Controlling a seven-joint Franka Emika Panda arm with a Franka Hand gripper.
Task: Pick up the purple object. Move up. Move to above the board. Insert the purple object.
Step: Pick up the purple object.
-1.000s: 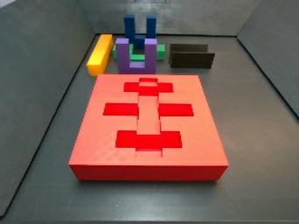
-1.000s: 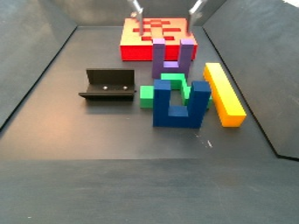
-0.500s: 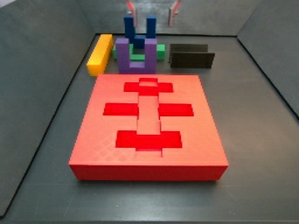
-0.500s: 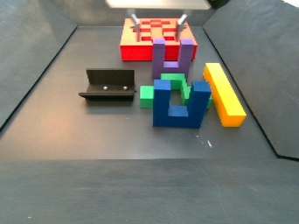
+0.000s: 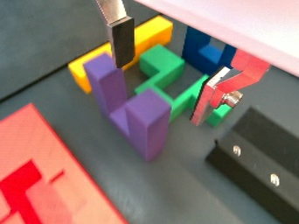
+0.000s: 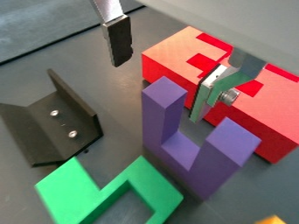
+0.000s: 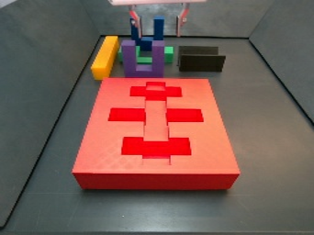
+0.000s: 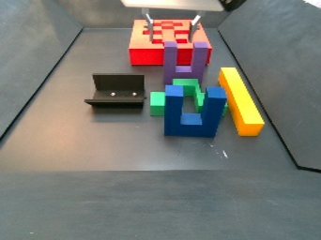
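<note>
In a side view you see, from left to right, the fixture (image 8: pixel 115 91) at left centre, then the purple object (image 8: pixel 183 62) standing upright at upper centre against the board (image 8: pixel 145 39). Your gripper (image 8: pixel 171 21) hangs above it, jaws apart, holding nothing.

Even soft light from above, floor beneath my gripper (image 6: pixel 163 66) faintly glossy — short shadows, wrist views slightly blurred near my fingers (image 5: pixel 121 37), side views sharper — no hard glare.
</note>
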